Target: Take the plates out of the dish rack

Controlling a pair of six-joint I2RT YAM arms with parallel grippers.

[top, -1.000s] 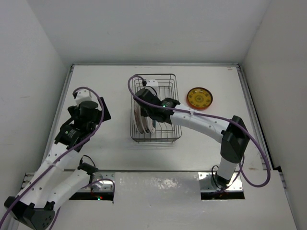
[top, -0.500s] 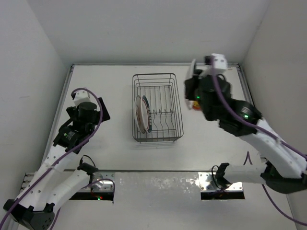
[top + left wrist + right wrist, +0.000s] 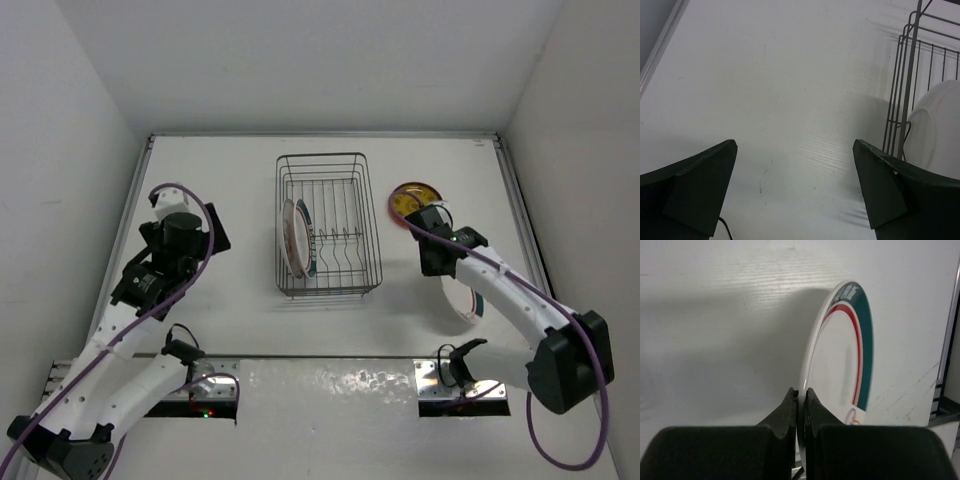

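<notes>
Plate with green rim [image 3: 837, 365] has left the dish rack [image 3: 322, 157], clenched in your right claw [image 3: 800, 394] at the right; more plates [image 3: 296, 238] wait.

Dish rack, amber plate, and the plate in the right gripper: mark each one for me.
dish rack [image 3: 322, 156], top external view, far rim wire.
amber plate [image 3: 407, 195], top external view, exposed far part.
green-rimmed plate [image 3: 837, 375], right wrist view, white face.

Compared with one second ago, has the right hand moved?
Yes. The right hand left the dish rack and now sits to its right, gripping a white plate.
</notes>
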